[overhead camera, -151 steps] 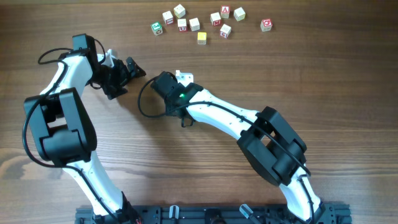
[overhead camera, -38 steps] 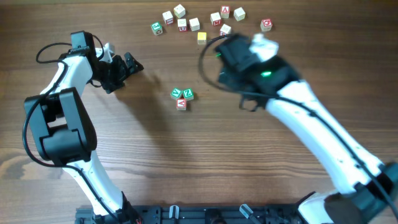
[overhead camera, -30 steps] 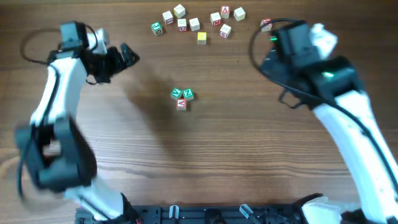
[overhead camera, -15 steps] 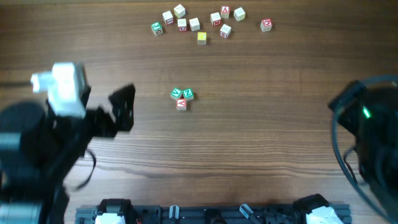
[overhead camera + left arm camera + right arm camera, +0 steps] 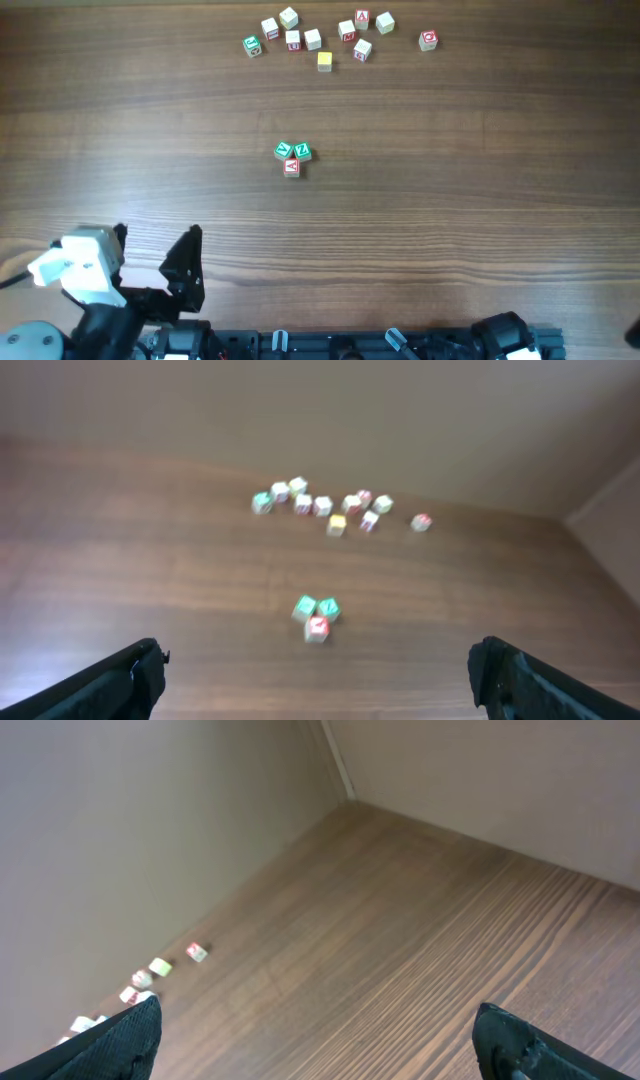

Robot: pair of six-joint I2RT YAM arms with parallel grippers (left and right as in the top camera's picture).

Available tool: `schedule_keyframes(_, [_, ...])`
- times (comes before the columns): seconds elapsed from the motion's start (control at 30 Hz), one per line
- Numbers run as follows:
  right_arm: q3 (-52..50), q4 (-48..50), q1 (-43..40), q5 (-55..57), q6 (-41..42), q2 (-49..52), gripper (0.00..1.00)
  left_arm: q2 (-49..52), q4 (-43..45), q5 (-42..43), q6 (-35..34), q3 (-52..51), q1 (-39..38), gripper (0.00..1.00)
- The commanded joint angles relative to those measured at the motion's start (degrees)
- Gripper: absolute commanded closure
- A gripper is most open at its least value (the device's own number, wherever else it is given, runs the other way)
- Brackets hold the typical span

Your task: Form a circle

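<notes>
Cube cluster (image 5: 292,157) at frame centre on tabletop (image 5: 450,200), three cubes touching. Left hand (image 5: 155,265), lower left, spread wide, empty; right hand (image 5: 318,1020) likewise, outside overhead view. Cubes probably light, rigid wood; pinch across opposite flat faces.

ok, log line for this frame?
left hand: open, empty | right hand: open, empty | three-cube cluster: bunched mid-table, no hand near | loose cubes: far edge
</notes>
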Motion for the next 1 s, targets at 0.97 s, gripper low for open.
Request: schedule_keyframes(0.97, [0.09, 1.42, -5.55, 0.42, 0.46, -6.58, 0.0, -8.17, -18.53, -2.91, -1.9, -4.22, -0.13, 0.0])
